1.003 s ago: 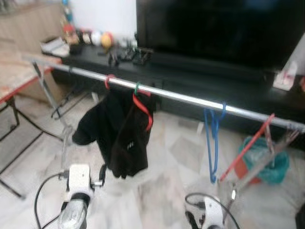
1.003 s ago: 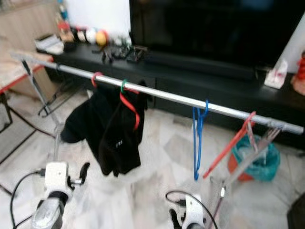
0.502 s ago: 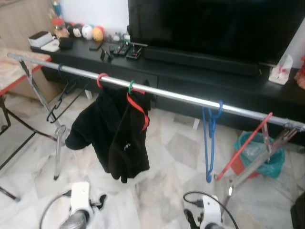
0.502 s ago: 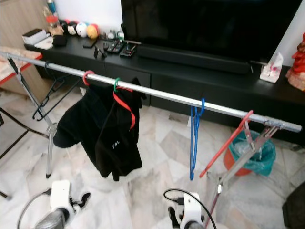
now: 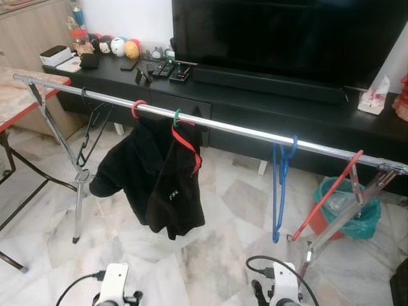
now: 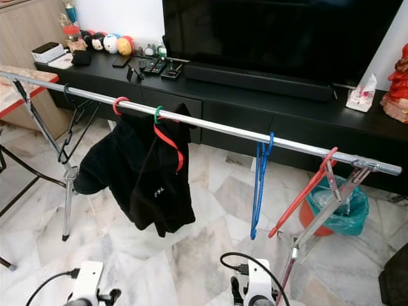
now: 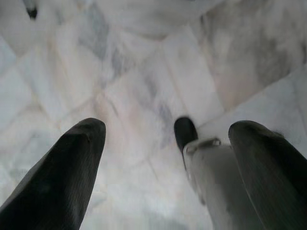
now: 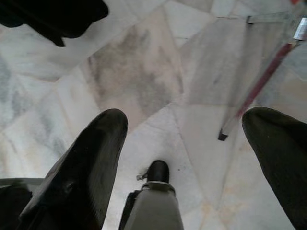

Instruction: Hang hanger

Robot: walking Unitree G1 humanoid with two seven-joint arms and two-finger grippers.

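My wrist views showed both the left gripper (image 7: 165, 143) and right gripper (image 8: 184, 139) spread wide, empty. Head view: blue hanger (image 5: 280, 185) hung on the rail (image 5: 242, 129). My arms had dropped lower since.

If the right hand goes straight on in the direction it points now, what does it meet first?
Most likely the marble floor. The right hand hangs open and points down at bare tiles. The rack's leg stands off to one side and the black garment further ahead, though depth is hard to judge.
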